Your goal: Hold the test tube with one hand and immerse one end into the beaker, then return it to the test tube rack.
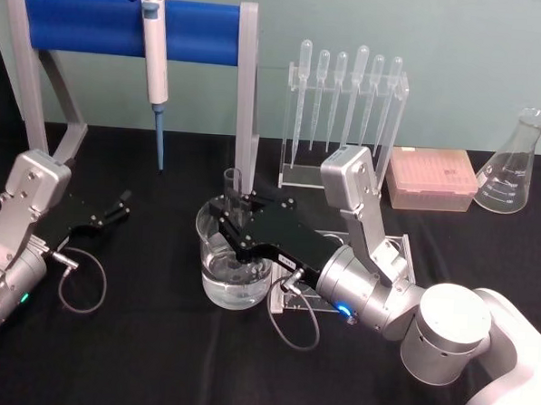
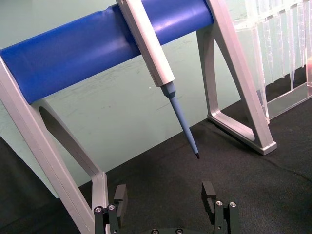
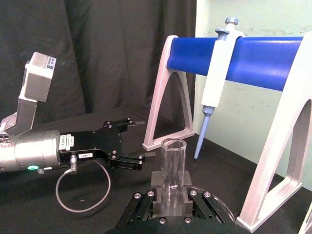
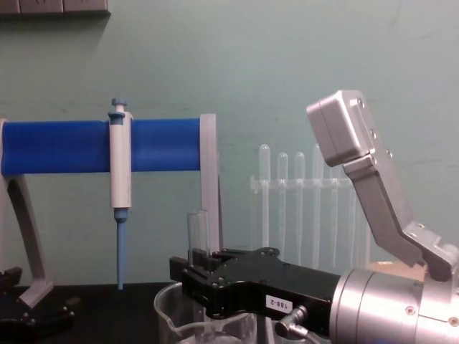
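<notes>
The test tube point(image 1: 232, 184) is a clear glass tube standing upright, with my right gripper point(image 1: 229, 211) shut on its middle. Its lower part is down inside the beaker point(image 1: 219, 286), a wide glass vessel holding some clear liquid. The tube's lower part shows below the gripper, through the beaker's glass. From the right wrist, the test tube point(image 3: 173, 163) rises between the black fingers point(image 3: 155, 197). The chest view has the test tube point(image 4: 197, 229) reaching down into the beaker point(image 4: 171, 315), held by the right gripper point(image 4: 199, 266). My left gripper point(image 1: 118, 205) rests open on the black cloth at the left, its fingers point(image 2: 120, 196) spread wide.
A blue-bar stand point(image 1: 126, 23) carries a blue-and-white pipettor point(image 1: 155, 65) behind the beaker. A clear rack of plastic pipettes point(image 1: 348, 107) stands at the back, with a pink tip box point(image 1: 432, 179) and a conical flask point(image 1: 517, 166) to its right. A clear holed rack point(image 1: 390, 254) sits under my right arm.
</notes>
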